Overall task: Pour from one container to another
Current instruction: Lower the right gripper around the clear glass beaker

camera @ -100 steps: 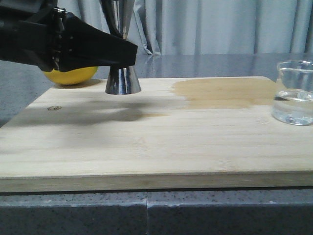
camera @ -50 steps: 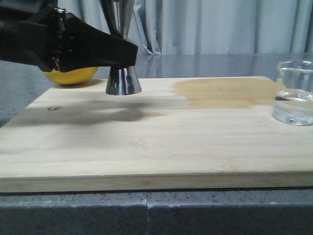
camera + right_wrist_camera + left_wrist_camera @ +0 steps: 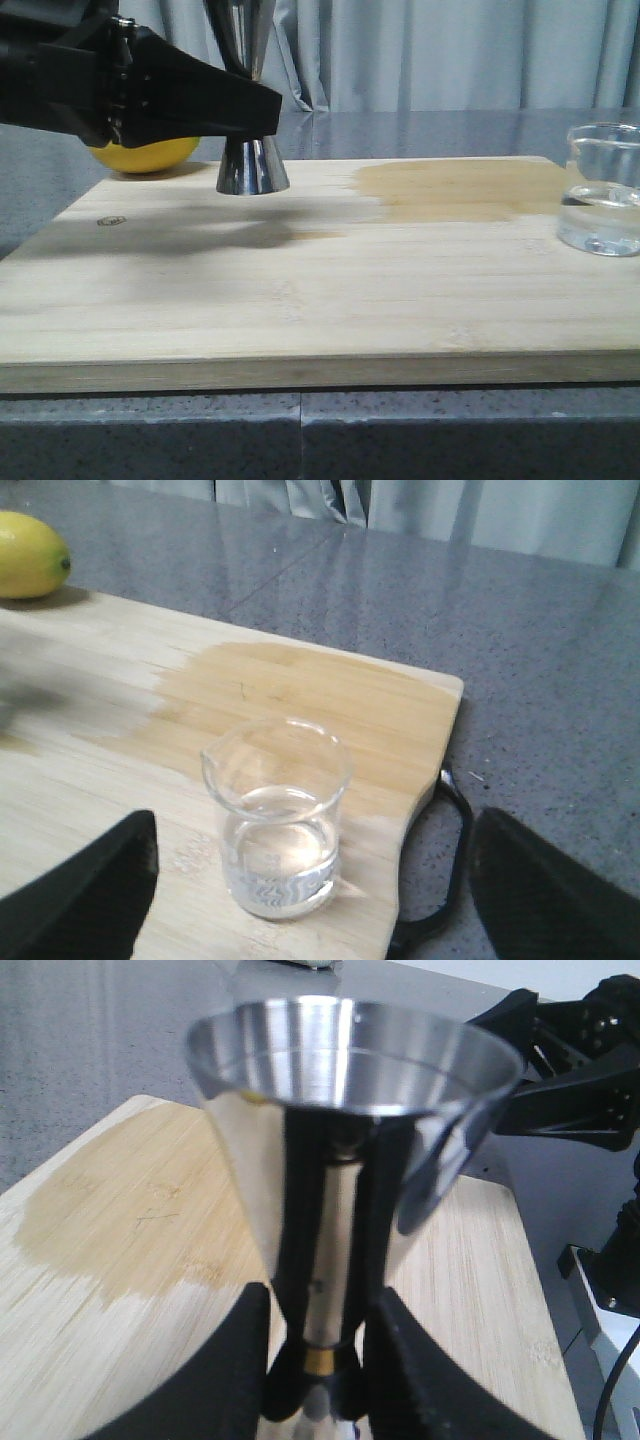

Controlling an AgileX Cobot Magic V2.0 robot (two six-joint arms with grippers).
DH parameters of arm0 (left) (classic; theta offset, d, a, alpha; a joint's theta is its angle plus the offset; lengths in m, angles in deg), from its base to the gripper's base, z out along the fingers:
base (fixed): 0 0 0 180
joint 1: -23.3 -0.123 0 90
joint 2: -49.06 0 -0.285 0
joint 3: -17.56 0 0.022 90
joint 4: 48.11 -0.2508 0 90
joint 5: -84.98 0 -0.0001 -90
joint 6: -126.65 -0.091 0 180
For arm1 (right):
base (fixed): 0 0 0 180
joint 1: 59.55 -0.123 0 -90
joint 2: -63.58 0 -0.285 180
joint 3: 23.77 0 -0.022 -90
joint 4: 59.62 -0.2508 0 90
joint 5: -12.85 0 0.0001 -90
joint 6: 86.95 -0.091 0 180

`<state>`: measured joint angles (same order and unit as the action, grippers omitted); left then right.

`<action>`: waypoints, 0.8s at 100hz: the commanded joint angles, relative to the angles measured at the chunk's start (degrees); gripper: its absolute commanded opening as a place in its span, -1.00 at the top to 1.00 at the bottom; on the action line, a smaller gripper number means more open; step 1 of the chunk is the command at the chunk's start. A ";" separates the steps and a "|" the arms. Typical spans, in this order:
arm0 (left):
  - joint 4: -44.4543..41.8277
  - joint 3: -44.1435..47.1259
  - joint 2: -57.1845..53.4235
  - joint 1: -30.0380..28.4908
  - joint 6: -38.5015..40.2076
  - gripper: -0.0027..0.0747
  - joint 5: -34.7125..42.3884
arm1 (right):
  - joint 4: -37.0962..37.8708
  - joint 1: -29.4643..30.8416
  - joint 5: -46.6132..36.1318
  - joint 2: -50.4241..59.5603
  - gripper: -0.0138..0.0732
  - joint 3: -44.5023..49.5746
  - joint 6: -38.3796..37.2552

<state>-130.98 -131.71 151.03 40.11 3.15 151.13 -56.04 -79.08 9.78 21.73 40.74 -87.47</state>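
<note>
Two vessels are well apart at our bamboo board (image 3: 330, 300): we clamp the steel jigger (image 3: 252, 165) at its gold-banded waist with our left gripper (image 3: 325, 1365), far left beside the lemon (image 3: 146, 153), steadying it upright to receive liquid. The glass beaker (image 3: 279, 818) waits at the right edge in front of our right gripper's (image 3: 310, 900) spread fingers, not yet grasped. Its white marks are unreadable.

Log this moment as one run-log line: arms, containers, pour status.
left gripper: shut on jigger waist, base above board | right gripper: open, approaching beaker | beaker: holds liquid, standing | pour: not started
</note>
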 commanded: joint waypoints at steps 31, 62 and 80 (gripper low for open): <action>1.87 -1.49 -2.59 0.41 0.38 0.67 11.90 | -0.10 -0.23 -14.87 -14.06 -0.64 -1.35 -0.12; 1.87 -1.49 -2.59 0.41 0.38 0.67 11.90 | -0.10 -0.23 -20.99 -18.98 -0.64 -1.35 -0.12; 1.87 -1.49 -2.59 0.41 0.38 0.67 11.90 | -0.10 -0.23 -22.49 -20.23 -0.63 -1.35 -0.12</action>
<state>-130.98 -131.71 151.03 40.11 3.15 151.13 -56.04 -79.08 -7.00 1.70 40.74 -87.47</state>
